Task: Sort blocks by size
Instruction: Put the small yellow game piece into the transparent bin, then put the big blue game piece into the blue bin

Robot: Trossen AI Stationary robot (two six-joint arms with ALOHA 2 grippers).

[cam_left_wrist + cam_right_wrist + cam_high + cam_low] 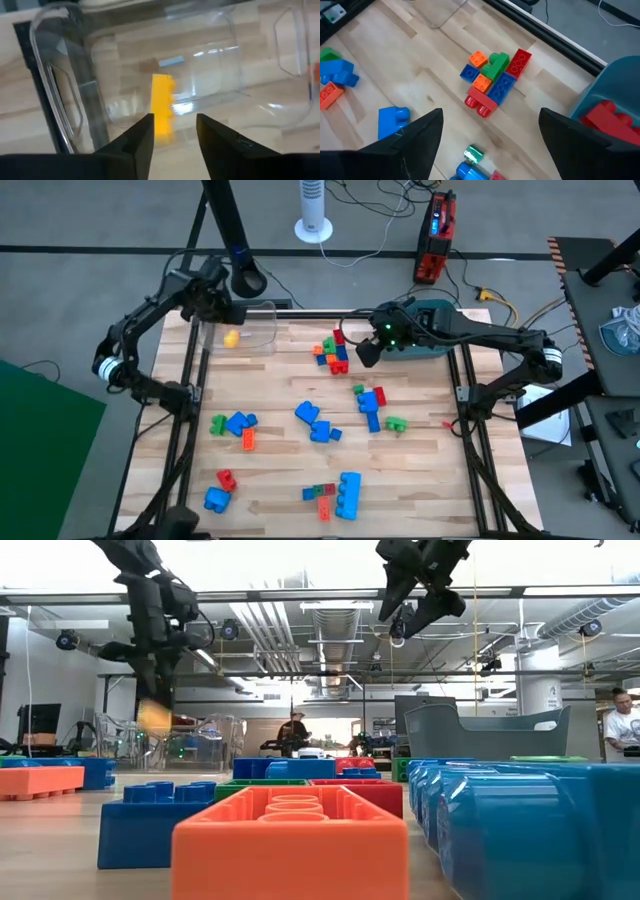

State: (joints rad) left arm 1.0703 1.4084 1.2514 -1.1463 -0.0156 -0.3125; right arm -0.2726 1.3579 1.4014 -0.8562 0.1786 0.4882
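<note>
A pale wooden tabletop (420, 470) stands on a grey floor (80, 290). Beyond its far edge are a white tower fan (313, 210) and a red-and-black device (437, 235) with trailing cables. The low view shows a bright workshop with ceiling ducts (320, 630) and a seated person (294, 732) far off.

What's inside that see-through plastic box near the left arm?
One yellow block shows in the clear plastic box, with the open left gripper just above. Nothing else shows inside, though glare blurs parts of its floor.
</note>
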